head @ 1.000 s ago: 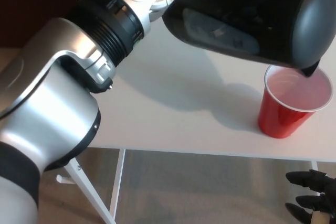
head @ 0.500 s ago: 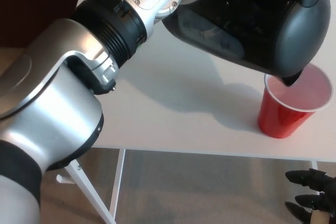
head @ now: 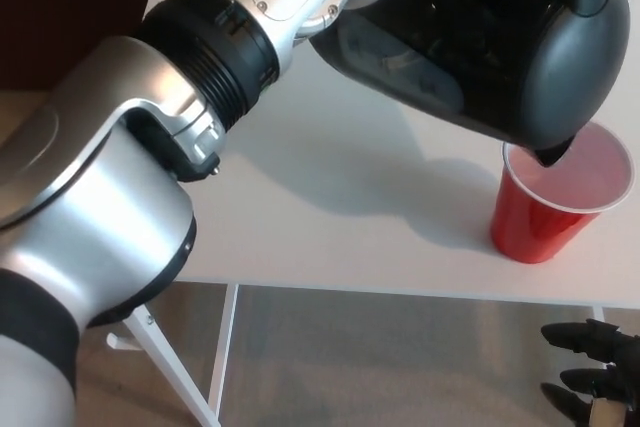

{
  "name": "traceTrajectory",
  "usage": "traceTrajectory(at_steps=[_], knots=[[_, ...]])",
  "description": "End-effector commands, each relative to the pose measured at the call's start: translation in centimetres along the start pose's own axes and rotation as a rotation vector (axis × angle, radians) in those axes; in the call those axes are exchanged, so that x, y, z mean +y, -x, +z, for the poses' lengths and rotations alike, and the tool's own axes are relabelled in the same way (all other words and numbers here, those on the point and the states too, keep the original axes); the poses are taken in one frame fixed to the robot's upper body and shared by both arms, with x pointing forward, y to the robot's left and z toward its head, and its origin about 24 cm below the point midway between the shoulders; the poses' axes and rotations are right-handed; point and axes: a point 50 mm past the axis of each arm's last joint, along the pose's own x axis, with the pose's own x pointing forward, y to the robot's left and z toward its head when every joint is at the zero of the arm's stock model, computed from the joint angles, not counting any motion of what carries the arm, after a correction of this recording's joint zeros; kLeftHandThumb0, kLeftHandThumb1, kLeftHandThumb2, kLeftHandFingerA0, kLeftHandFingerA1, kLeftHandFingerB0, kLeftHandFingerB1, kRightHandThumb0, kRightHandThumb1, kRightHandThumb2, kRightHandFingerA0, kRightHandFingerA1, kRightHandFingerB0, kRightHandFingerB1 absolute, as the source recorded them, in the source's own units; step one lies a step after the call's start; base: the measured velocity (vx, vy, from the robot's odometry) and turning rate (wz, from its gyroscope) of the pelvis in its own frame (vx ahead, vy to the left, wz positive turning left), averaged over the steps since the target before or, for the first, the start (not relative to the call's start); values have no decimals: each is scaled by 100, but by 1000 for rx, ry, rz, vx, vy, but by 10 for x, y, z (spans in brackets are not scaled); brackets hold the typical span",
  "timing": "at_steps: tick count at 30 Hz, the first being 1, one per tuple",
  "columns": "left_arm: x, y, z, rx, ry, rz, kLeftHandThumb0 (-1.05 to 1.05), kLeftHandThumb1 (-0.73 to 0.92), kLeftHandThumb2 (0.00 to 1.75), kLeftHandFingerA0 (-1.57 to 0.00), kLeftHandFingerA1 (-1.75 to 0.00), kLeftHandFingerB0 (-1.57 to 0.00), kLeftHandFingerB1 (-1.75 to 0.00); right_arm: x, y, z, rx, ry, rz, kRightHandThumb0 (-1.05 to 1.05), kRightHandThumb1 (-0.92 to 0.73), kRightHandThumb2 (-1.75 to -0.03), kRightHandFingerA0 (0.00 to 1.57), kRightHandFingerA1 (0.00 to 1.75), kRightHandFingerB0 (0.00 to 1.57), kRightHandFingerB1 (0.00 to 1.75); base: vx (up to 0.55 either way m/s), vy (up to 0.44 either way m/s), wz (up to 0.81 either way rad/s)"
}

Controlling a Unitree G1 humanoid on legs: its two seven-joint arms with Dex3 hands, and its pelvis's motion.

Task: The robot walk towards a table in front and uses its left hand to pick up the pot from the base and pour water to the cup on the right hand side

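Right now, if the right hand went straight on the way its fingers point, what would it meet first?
The right hand points toward picture left, below the table edge. That way looks free in this view; depth is unclear.

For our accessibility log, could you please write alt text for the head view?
A dark pot, carried on the robot's silver left arm, is tilted with its spout just over the rim of a red cup on a white table. The right hand hangs below the table edge at lower right, holding nothing.
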Motion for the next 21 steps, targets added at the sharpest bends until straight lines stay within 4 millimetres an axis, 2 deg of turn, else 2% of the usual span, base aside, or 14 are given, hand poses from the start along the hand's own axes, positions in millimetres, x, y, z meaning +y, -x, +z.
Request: traceTrajectory(at_steps=[1, 3, 4, 5, 6, 7, 8, 11, 12, 14, 16, 19, 20, 21], knots=[[4, 2, -14, 358, 268, 39, -22, 62, 59, -80, -161, -80, -118, -2, -1, 4, -6, 13, -9, -24, -58, -57, 49, 42, 49, 39, 0, 0, 0], [-2, 12, -19, 633, 533, 17, -17, 64, 64, -87, -158, -83, -105, -2, -1, 4, -14, 33, -13, -25, -57, -57, 46, 41, 51, 40, 0, 0, 0], [-3, 13, -19, 682, 571, 16, -7, 54, 91, -117, -136, -84, -114, -2, -1, 3, -13, 30, -13, -24, -57, -57, 47, 41, 51, 40, 0, 0, 0], [-5, 17, -20, 754, 631, 13, -7, 54, 91, -117, -136, -84, -114, -1, 0, 3, -12, 26, -14, -24, -57, -57, 47, 41, 51, 40, 0, 0, 0], [-8, 23, -24, 864, 712, -1, -7, 78, 63, -80, -165, -73, -136, 0, 0, 2, -9, 25, -15, -25, -57, -57, 50, 43, 50, 40, 0, 0, 0], [-14, 35, -28, 1022, 849, -28, -7, 78, 63, -80, -165, -73, -136, 0, 1, 1, -6, 25, -15, -25, -57, -57, 50, 43, 50, 40, 0, 0, 0], [-22, 58, -38, 1171, 1006, 18, -5, 76, 72, -82, -153, -80, -117, 0, 1, -1, -5, 23, -15, -24, -57, -57, 50, 43, 50, 40, 0, 0, 0], [-32, 90, -42, 1351, 1115, 36, -12, 74, 74, -77, -144, -80, -111, 1, 5, -6, -4, 9, -11, -24, -57, -57, 55, 45, 51, 40, 0, 0, 0], [-38, 105, -44, 1412, 1149, 46, -12, 74, 66, -79, -132, -81, -92, 2, 6, -7, -2, 7, -8, -27, -58, -57, 52, 43, 51, 40, 0, 0, 0], [-44, 125, -46, 1496, 1199, 68, -12, 74, 66, -79, -132, -81, -92, 2, 8, -8, 3, 4, -4, -27, -58, -57, 52, 43, 51, 40, 0, 0, 0], [-51, 152, -45, 1579, 1255, 77, -9, 70, 80, -90, -157, -82, -126, 3, 9, -10, 14, 16, -5, -27, -58, -57, 48, 41, 52, 40, 0, 0, 0], [-52, 158, -44, 1596, 1266, 81, -9, 70, 80, -90, -157, -82, -126, 3, 9, -10, 17, 21, -5, -27, -58, -57, 48, 41, 52, 40, 0, 0, 0], [-53, 172, -41, 1651, 1289, 87, -14, 78, 63, -71, -158, -70, -127, 4, 10, -11, 19, 8, -2, -27, -58, -57, 52, 43, 51, 39, 0, 0, 0], [-54, 179, -39, 1675, 1300, 90, -14, 78, 63, -71, -158, -70, -127, 5, 10, -12, 20, 2, -1, -27, -58, -57, 52, 43, 51, 39, 0, 0, 0]])
